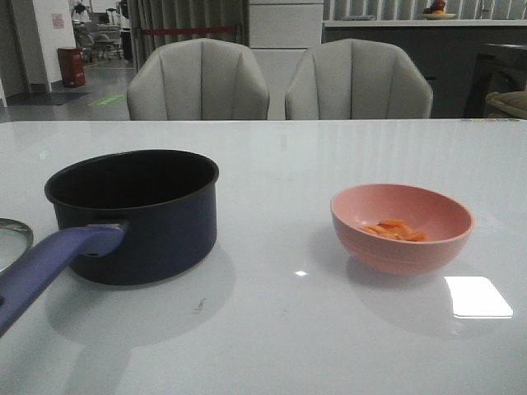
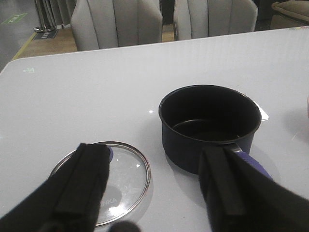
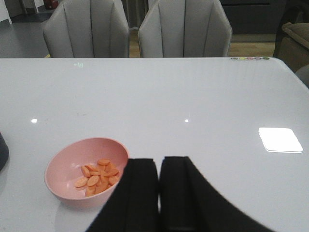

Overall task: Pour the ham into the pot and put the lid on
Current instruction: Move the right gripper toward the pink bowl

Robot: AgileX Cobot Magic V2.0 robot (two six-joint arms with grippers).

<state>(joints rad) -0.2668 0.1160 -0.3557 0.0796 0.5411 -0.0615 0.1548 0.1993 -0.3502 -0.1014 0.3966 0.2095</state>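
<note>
While two grey chairs (image 1: 198,82) stand behind the glossy white table (image 1: 288,329) in a dim room, the left tool (image 2: 154,193) hangs with its fingers (image 2: 82,188) wide apart, gripping nothing. The dark pot (image 2: 208,123), empty, sits just ahead of it, its purple handle (image 1: 49,259) reaching back beneath one finger; the glass lid (image 2: 123,186) lies flat under the other. The right tool (image 3: 159,193) has its fingers pressed together, the pink bowl (image 3: 72,159) with orange ham (image 3: 97,175) slices just beside it.

Navy pot (image 1: 144,216), purple handle (image 1: 49,263); pink bowl (image 1: 401,227), orange ham (image 1: 395,230)
</note>
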